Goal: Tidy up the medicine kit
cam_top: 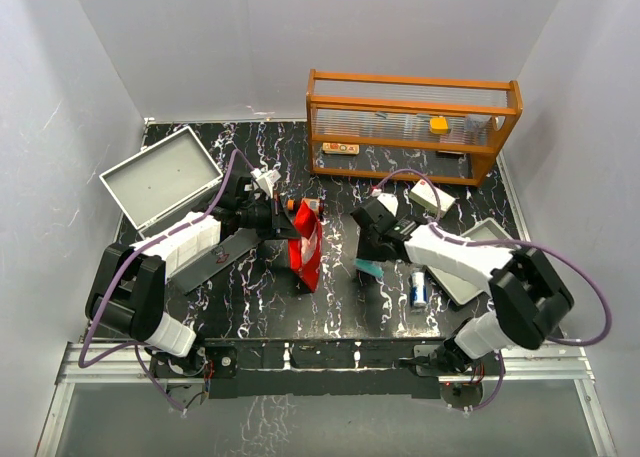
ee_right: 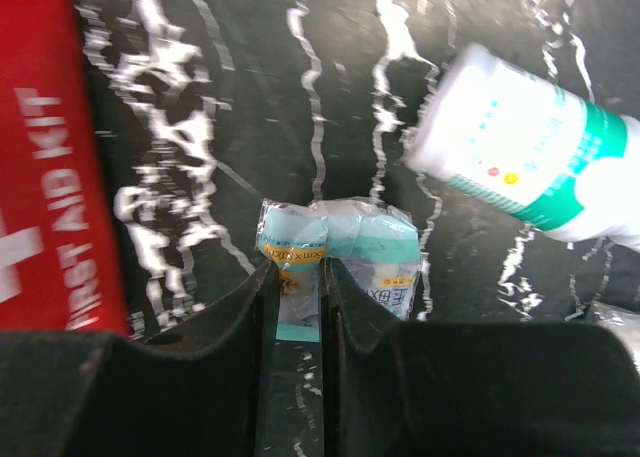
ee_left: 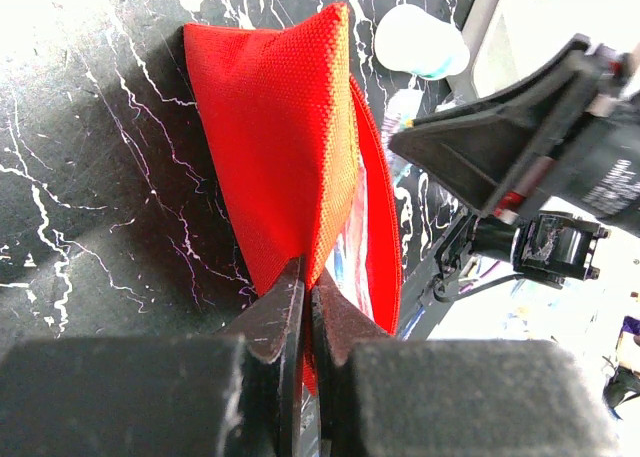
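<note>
Currently the left gripper (ee_left: 308,280) is pinched tight on the top edge of the red pouch (ee_left: 270,127), its two fingers pressed together with only the fabric between them. The pouch hangs below the fingertips with its lower end on the black marbled table (cam_top: 340,307). Its mouth gapes beside the jaws, and a bit of printed packaging shows inside. In the right wrist view, the white lettering FIRST AID KIT runs along the pouch's side, just to the left of the right gripper (ee_right: 297,269). That gripper is low over the table, and its jaws have a narrow gap that is filled by one end of a teal packet (ee_right: 375,247) of small sachets. The fingers press against the packet's sides, and the rest of it sticks out ahead and to the right of them. Ahead and to the right of these fingertips, a white bottle (ee_right: 520,157) with a teal label lies on its side, apart from the packet. A light-grey metal case sits well apart from both grippers. It is out to the left of the left gripper, farther from the arm bases, at the table's far left corner with its grey hollow facing up. Beyond the right gripper, an orange shelf (cam_top: 412,122) stands along the back of the table. A small white box (cam_top: 432,199) lies between that shelf and the gripper.
</note>
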